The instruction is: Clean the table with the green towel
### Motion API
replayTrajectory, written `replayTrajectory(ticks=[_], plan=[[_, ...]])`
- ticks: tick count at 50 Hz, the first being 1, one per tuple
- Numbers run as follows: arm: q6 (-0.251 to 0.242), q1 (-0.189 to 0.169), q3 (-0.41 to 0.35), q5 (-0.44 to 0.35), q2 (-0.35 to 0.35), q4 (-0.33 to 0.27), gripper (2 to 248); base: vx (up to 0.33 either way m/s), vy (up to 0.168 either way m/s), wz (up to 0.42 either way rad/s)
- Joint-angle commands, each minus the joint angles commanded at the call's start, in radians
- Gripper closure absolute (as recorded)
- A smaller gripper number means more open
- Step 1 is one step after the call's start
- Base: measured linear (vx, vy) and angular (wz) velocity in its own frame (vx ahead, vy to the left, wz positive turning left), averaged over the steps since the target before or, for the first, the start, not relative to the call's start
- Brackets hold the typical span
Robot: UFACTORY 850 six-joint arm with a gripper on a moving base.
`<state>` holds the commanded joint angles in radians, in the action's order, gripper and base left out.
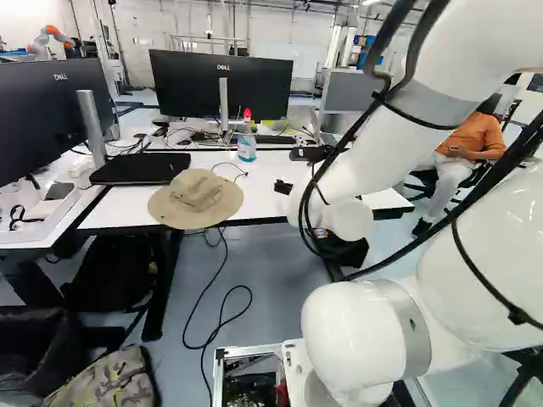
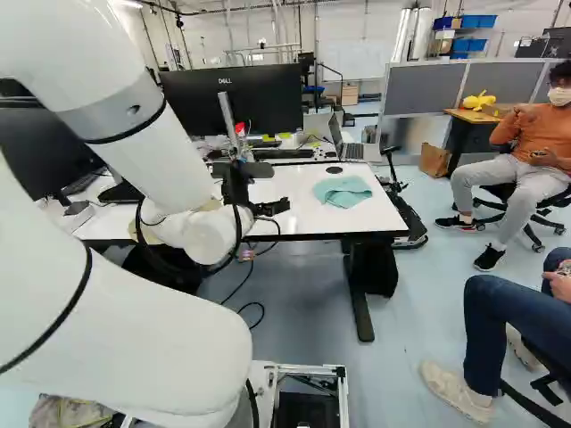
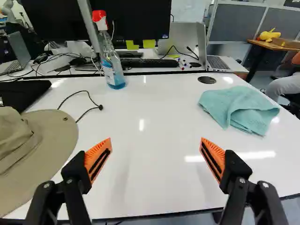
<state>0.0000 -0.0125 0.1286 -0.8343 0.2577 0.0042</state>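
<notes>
In the right base view my gripper (image 2: 273, 207) hangs over the near edge of the white table (image 2: 312, 218). The wrist view shows the gripper (image 3: 156, 159) open, its orange pads wide apart and only bare tabletop between them. The green towel (image 3: 240, 108), a crumpled light teal cloth, lies on the table beyond and to one side of the fingers, near the table's end; the right base view shows the towel (image 2: 343, 191) too. A spray bottle (image 3: 111, 58) with a red head and blue liquid stands upright near the table's far edge.
A tan hat (image 1: 196, 198) lies at the near edge beside a black laptop (image 1: 140, 168). A thin black cable (image 3: 86, 101) runs over the tabletop. Monitors (image 1: 222, 83) stand behind. A person sits beyond the table's end; another person's legs (image 2: 508, 348) show at the right of the right base view.
</notes>
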Motion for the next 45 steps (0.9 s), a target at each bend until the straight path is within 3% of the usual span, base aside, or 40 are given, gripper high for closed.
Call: replayTrajectory(ticks=[45], plan=[[0.0, 0.013, -0.041, -0.038, 0.022, -0.004, 3, 0.0, 0.0, 0.0]])
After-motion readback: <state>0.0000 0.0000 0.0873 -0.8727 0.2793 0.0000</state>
